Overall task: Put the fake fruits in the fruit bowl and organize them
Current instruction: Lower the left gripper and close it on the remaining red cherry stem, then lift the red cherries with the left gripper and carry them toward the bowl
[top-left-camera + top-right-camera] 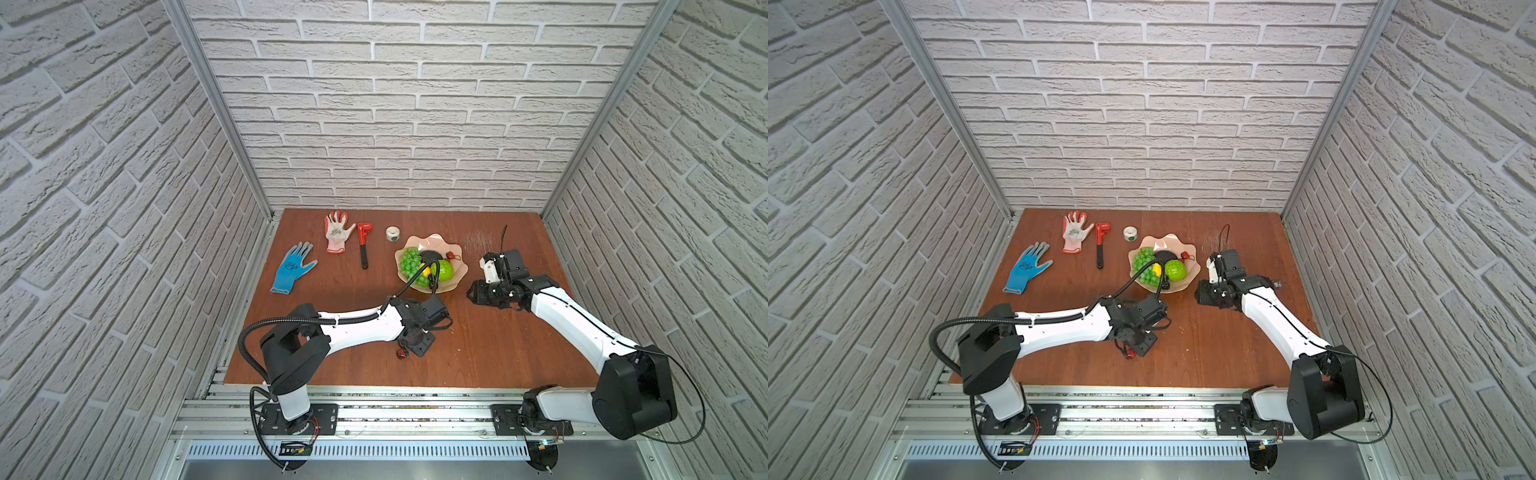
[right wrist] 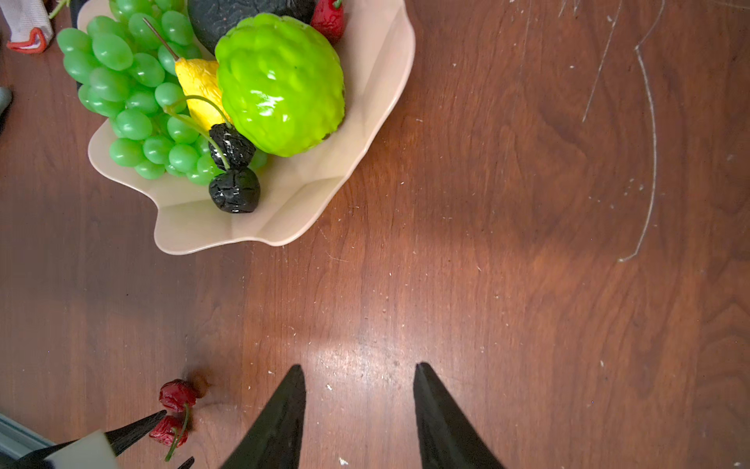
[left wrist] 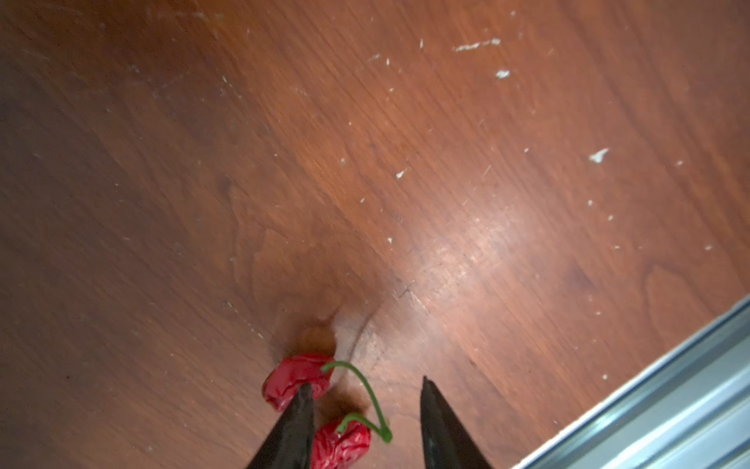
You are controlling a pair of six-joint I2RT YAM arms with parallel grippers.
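My left hand sits open over the two red berries on the tabletop, well apart from the bowl. They look light, soft, roll-prone; I'd pinch where the stems join.

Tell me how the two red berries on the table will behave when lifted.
The berries look small, so probably light. The thin green stem joining them looks bendy, so one likely dangles. Roundish, so a nudge may roll them.
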